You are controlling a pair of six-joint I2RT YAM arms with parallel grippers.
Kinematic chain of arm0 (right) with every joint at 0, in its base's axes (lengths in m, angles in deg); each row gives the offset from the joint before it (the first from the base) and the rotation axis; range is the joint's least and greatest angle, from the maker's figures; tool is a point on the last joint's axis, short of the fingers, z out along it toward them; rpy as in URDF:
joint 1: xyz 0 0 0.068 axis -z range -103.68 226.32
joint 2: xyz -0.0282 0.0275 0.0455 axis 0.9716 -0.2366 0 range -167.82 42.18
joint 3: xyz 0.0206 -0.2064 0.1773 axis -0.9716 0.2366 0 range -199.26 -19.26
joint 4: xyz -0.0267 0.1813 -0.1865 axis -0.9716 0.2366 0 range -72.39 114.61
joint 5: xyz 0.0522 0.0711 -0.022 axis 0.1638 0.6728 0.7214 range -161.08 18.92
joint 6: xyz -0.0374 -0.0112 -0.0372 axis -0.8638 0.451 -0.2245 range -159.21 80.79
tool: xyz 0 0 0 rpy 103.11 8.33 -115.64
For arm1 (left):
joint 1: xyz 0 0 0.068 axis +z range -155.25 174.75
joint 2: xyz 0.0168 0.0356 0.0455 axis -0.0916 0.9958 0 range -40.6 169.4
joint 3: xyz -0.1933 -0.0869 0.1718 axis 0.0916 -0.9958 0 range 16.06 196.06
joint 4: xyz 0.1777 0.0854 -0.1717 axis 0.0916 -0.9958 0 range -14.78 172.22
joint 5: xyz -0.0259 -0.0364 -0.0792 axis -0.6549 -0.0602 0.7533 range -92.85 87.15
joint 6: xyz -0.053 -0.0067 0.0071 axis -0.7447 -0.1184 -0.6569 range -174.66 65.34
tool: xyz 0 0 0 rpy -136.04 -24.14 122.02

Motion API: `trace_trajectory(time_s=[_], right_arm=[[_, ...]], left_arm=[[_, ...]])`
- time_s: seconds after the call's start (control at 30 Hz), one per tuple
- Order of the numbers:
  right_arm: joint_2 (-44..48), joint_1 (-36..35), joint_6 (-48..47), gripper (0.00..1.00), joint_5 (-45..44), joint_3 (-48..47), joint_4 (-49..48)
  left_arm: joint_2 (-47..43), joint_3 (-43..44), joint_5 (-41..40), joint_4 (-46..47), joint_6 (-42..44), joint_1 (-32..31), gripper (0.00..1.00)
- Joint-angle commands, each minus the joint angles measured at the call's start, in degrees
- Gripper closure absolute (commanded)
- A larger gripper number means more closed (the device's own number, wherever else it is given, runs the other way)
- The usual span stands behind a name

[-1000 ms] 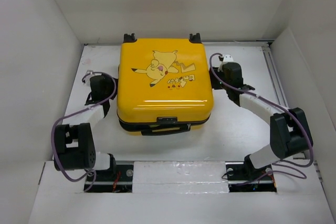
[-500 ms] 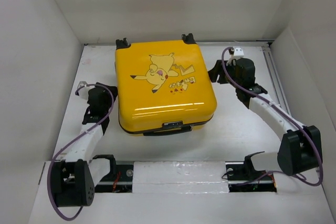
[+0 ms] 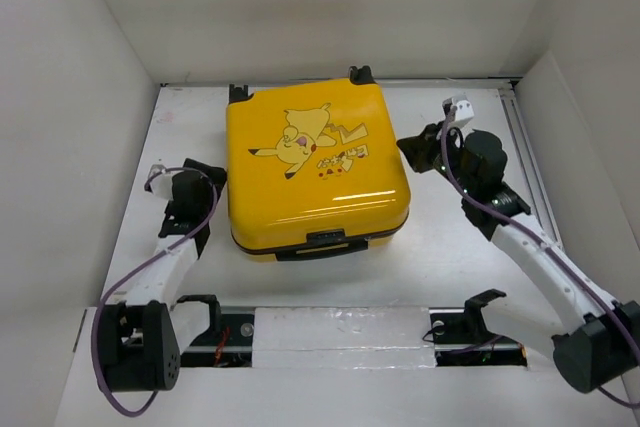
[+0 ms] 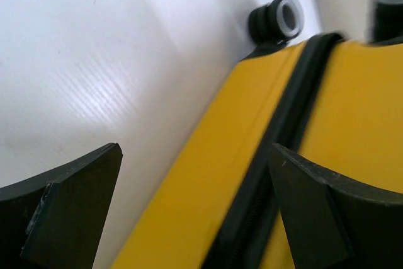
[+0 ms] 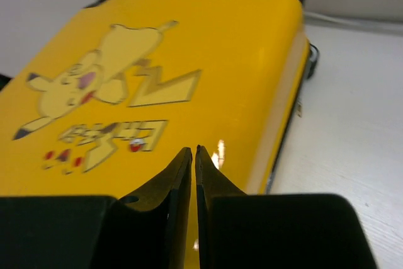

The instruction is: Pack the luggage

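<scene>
The luggage (image 3: pixel 315 172) is a yellow hard-shell suitcase with a cartoon print. It lies flat and closed on the white table, turned slightly so its far right corner sits higher in the top view. My left gripper (image 3: pixel 212 185) stands open at its left side. In the left wrist view the gripper (image 4: pixel 195 155) frames the yellow shell (image 4: pixel 189 206) and black zipper band (image 4: pixel 283 130), with nothing held. My right gripper (image 3: pixel 412 147) is shut and empty at the suitcase's right edge; its tips (image 5: pixel 193 149) hover just over the printed lid (image 5: pixel 126 80).
Black caster wheels (image 3: pixel 238 93) stick out at the suitcase's far edge, one showing close (image 4: pixel 277 20) in the left wrist view. A black handle (image 3: pixel 320 243) lies on its near side. White walls enclose the table on three sides.
The suitcase has turned a little counterclockwise. My left gripper opened wide beside it. My right gripper closed and rose, and both arms' elbows dropped toward the near edge.
</scene>
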Motion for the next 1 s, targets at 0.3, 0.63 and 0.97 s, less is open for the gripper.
trace_trajectory(time_s=[0.3,0.63,0.97], right_arm=[[1.84,-6.31,-0.76,0.92,2.87,2.45,-2.44],[20.91,-23.43,-0.16,1.0,1.48,9.66,7.56],[20.92,-35.76,7.4,0.65,-12.84,14.84,18.2]], left_arm=[[-13.41,1.08,-6.2,0.78,-4.64,3.64,0.0],[-35.57,-3.92,0.07,-11.41,7.23,0.39,0.93],[-34.08,-15.36,11.39,-8.1,4.33,-0.23,1.0]])
